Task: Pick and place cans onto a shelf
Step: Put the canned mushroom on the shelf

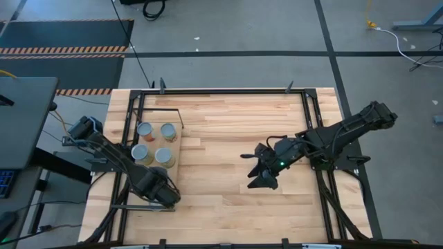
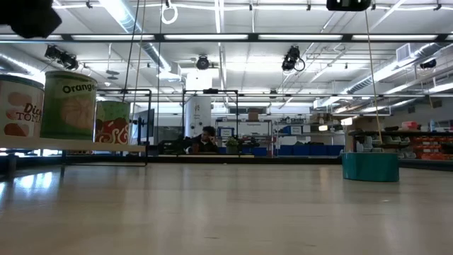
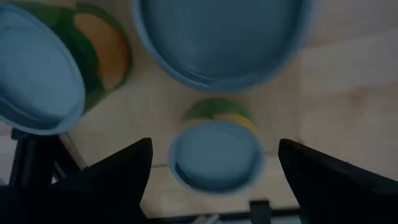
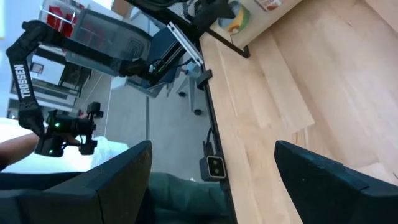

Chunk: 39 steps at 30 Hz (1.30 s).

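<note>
Directly beneath the left pincer, whose fingers are spread and released, sit blue-topped cans on the shelf at the desk's left side. Well apart to the right, the right pincer hangs released, empty.

1. This was a large industrial lab or workshop hall: long ceiling lights ran over an open floor.
2. Storage racks and blue bins lined the far wall, where a person sat.
3. The plank worktop stood on grey concrete marked with hazard stripes, with cables trailing.
</note>
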Available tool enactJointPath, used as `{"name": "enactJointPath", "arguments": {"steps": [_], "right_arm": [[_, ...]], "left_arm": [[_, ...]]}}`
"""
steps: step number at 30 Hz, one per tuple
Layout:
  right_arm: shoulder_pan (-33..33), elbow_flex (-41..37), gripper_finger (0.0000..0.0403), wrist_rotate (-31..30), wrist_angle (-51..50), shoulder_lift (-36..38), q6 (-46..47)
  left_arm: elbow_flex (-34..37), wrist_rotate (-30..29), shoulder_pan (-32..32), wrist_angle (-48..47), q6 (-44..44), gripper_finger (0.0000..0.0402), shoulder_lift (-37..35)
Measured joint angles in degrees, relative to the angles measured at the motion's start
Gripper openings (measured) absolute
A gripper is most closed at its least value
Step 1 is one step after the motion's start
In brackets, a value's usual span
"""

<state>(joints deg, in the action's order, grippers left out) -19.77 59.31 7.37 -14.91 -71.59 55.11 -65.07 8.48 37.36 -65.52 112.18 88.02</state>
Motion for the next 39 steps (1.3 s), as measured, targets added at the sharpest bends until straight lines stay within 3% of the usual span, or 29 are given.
{"name": "enactJointPath", "arguments": {"steps": [4,7,16,18,25,30,39], "right_arm": [[1.3,0.0,0.0346,1.1,0.3,0.0,-0.7],[2.0,0.0,0.0346,1.4,0.3,0.0,-1.6],[3.6,0.0,0.0346,2.5,0.3,0.0,-2.8],[3.9,0.0,0.0346,2.8,0.3,0.0,-3.0],[4.2,0.0,0.0346,2.8,0.3,0.0,-2.9],[4.0,0.0,0.0346,2.8,0.2,0.0,-2.6],[4.0,0.0,0.0346,3.9,0.2,0.0,-1.1]], "left_arm": [[-1.6,1.0,0.7,-0.1,-3.2,0.035,-2.2],[-1.8,3.5,1.1,-0.4,-3.8,0.0311,-2.0],[1.2,5.5,-1.4,3.7,-3.9,0.0054,-1.8],[1.9,7.1,-2.4,3.7,-3.8,0.0015,-1.8],[5.6,12.8,-4.4,10.3,-2.9,0.0016,-1.8],[8.9,14.2,-4.8,14.7,-2.5,0.0004,-1.8],[10.7,13.7,-4.8,16.0,-3.7,0.0019,-1.8]]}}
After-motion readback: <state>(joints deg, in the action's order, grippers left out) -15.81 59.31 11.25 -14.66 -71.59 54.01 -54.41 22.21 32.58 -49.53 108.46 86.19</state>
